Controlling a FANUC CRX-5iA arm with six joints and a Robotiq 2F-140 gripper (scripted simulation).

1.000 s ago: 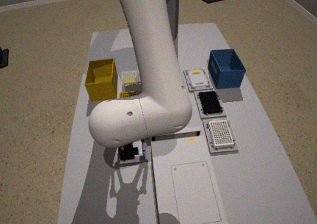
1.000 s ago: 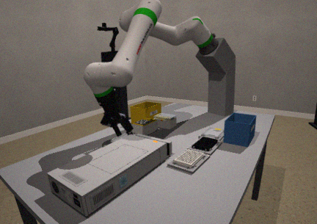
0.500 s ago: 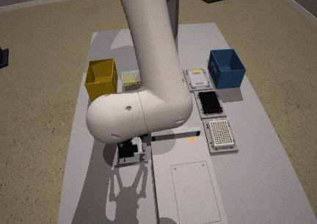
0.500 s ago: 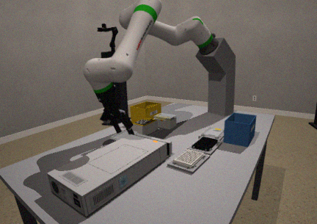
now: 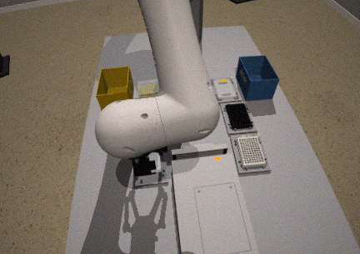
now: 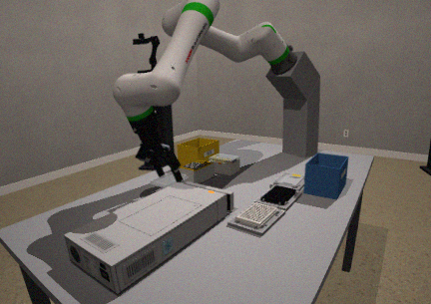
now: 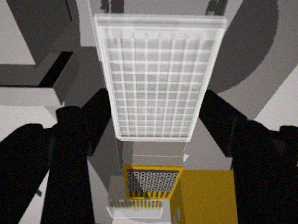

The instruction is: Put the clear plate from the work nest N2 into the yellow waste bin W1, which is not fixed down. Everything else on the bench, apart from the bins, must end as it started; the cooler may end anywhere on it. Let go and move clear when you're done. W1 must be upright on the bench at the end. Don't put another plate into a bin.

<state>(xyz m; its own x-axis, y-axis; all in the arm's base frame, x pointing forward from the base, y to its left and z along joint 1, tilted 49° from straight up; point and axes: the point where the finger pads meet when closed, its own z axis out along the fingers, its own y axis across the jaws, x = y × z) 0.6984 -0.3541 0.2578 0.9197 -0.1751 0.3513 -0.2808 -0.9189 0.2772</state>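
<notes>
My gripper is shut on the clear plate, a see-through well plate held by its long sides between the black fingers. In the exterior view the gripper hangs just above the bench, behind the big grey box. In the top view the arm's elbow hides most of the gripper, and the grey nest lies under it. The yellow bin W1 stands upright at the back left. It also shows in the exterior view and at the bottom of the wrist view.
A small rack stands right of W1. A large grey box lies on the front of the bench. On the right are a blue bin and three nests, with a white plate, a black plate and a yellow-marked plate.
</notes>
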